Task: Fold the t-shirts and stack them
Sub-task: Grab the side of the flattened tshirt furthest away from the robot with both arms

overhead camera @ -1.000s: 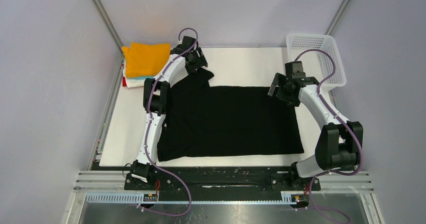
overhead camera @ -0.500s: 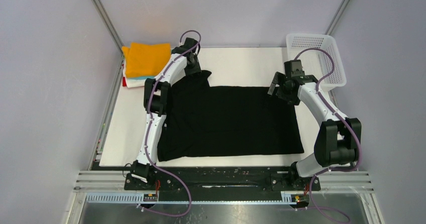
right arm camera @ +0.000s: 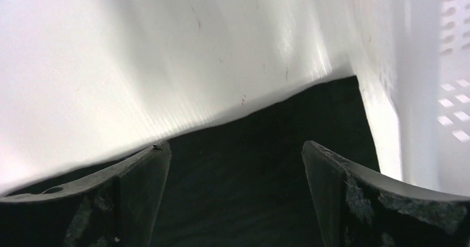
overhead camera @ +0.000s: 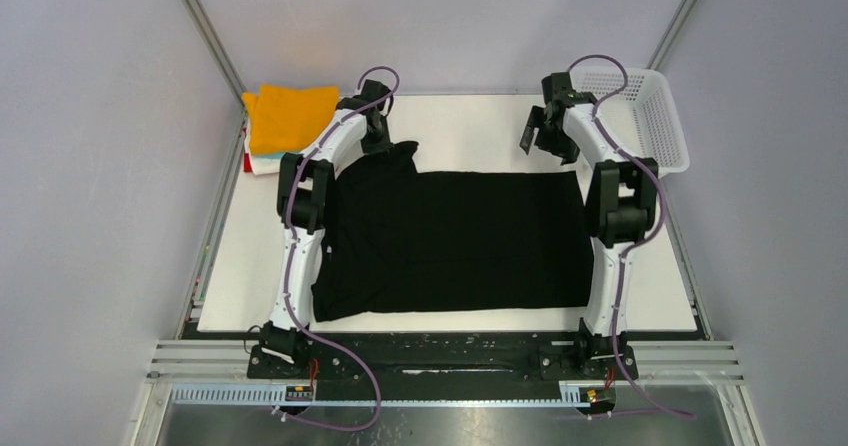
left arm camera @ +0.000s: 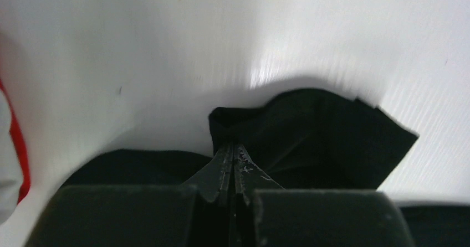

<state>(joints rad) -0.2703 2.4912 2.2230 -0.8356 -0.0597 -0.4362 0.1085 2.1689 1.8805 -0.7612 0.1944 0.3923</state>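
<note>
A large black t-shirt (overhead camera: 455,236) lies spread flat on the white table (overhead camera: 470,126). My left gripper (overhead camera: 379,142) is at the shirt's far left sleeve (left arm camera: 316,136). In the left wrist view that gripper (left arm camera: 233,147) is shut, pinching a fold of the black cloth. My right gripper (overhead camera: 546,136) hangs open above the shirt's far right corner (right arm camera: 332,108), and nothing sits between its fingers (right arm camera: 158,158). Folded t-shirts are stacked at the far left corner, orange (overhead camera: 290,116) on top, with thin edges of teal, white and red (overhead camera: 247,162) below.
A white mesh basket (overhead camera: 655,116) stands at the far right, close beside the right arm, and its wall (right arm camera: 451,92) fills the right edge of the right wrist view. The stack's red edge (left arm camera: 22,158) shows at the left of the left wrist view.
</note>
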